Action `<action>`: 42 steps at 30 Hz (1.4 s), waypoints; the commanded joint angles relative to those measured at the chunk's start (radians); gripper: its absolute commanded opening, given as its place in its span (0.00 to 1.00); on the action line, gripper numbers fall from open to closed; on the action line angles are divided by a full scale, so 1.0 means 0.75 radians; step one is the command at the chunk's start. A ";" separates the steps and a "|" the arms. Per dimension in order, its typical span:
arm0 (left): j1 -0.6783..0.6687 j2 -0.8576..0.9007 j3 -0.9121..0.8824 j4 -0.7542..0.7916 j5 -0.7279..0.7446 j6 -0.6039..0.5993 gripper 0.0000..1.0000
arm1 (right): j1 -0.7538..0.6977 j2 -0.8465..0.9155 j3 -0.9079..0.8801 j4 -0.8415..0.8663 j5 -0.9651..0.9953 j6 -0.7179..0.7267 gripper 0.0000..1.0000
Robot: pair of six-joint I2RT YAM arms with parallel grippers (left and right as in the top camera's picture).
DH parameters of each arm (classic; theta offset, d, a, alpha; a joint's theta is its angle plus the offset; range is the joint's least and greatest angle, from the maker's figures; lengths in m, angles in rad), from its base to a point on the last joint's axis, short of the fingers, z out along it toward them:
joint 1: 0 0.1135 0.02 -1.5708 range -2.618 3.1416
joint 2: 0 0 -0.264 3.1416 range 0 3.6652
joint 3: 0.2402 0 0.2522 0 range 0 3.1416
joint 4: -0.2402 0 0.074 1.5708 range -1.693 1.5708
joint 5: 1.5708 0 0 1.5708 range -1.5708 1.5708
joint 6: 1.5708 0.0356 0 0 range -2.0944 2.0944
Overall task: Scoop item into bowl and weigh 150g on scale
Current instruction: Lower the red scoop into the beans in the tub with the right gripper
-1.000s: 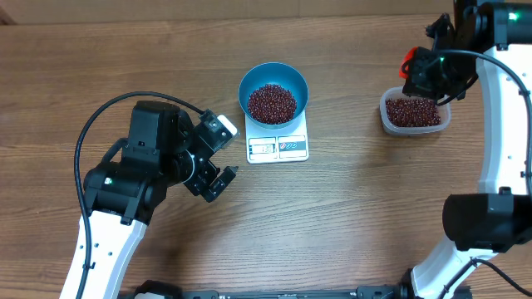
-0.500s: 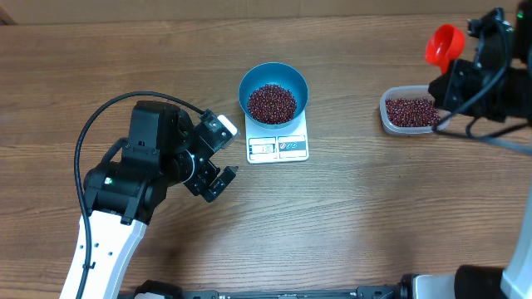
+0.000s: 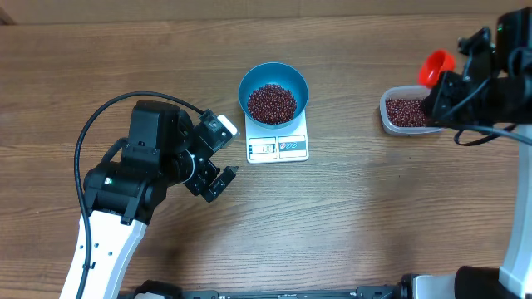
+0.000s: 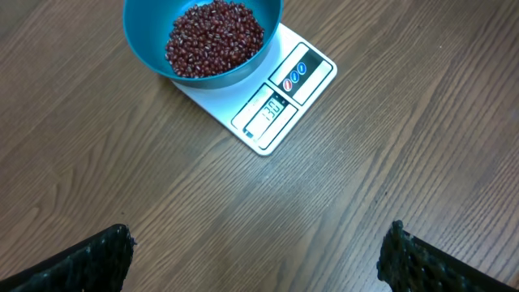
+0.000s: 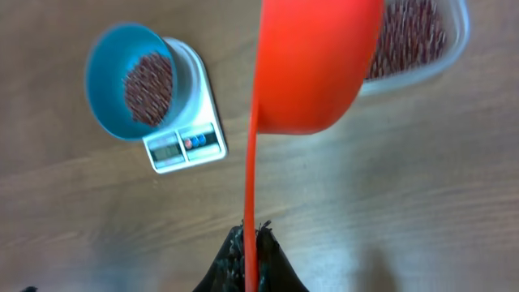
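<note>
Left gripper [image 3: 223,155]: fingers spread wide, nothing between them, hovering over bare wood table [image 3: 374,216] near the scale's left front corner, apart from it; scale [image 3: 278,147]: flat white rectangle near table centre, display and marked panels at its near edge, digits too small to read with certainty; bowl [image 3: 247,85]: round, deep blue, standing on the rear part of the scale and overhanging its far edge; beans [image 3: 272,103]: dark red-brown heap filling the bowl's bottom, well below the rim; clear tub [image 3: 386,116]: well right of the scale, holding a second layer of the same beans; red scoop [image 5: 316,65]: raised above the tub's far right side, contents cannot be told; right gripper [image 5: 251,243]: clenched on the scoop's thin handle.
</note>
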 commanded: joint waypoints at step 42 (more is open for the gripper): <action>0.006 0.003 0.030 0.005 0.000 -0.014 1.00 | 0.005 0.315 -0.090 0.059 0.020 0.046 0.04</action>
